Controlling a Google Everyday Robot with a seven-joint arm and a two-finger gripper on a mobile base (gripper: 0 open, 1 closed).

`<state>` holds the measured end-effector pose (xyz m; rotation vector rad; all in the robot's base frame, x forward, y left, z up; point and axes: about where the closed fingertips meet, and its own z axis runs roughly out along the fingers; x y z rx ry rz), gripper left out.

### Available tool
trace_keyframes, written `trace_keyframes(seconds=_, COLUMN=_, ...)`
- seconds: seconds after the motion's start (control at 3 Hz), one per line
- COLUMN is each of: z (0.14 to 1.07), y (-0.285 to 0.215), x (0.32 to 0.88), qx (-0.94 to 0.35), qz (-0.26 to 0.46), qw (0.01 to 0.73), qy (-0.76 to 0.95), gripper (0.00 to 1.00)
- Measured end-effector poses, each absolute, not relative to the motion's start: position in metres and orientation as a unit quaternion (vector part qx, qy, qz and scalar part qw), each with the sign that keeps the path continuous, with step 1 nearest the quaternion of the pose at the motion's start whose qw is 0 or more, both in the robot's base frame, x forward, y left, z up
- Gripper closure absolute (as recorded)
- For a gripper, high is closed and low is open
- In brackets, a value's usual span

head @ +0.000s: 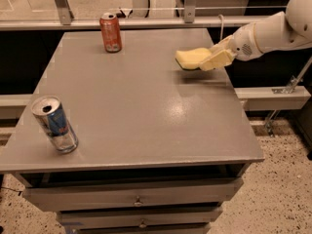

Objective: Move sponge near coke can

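Sponge [189,58] is clamped in your gripper's [207,58] fingers [219,59] at the worktop's [146,111] right side, seemingly held just clear so it won't drag. The coke can [110,32] stands well apart, back-left.

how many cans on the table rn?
2. The coke can stands at the back left of the table; the blue and silver can stands near the front-left corner. None looks hidden. The gripper is at the right edge, shut on the sponge.
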<state>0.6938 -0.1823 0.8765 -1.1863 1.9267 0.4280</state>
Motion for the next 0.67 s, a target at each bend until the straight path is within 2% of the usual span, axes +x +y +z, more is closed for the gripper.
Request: trace_keyframes(seconds=0.67, z=0.872, y=-0.17, x=0.721, qx=-0.479, qz=0.151, qw=0.409, qy=0.762, gripper=1.0)
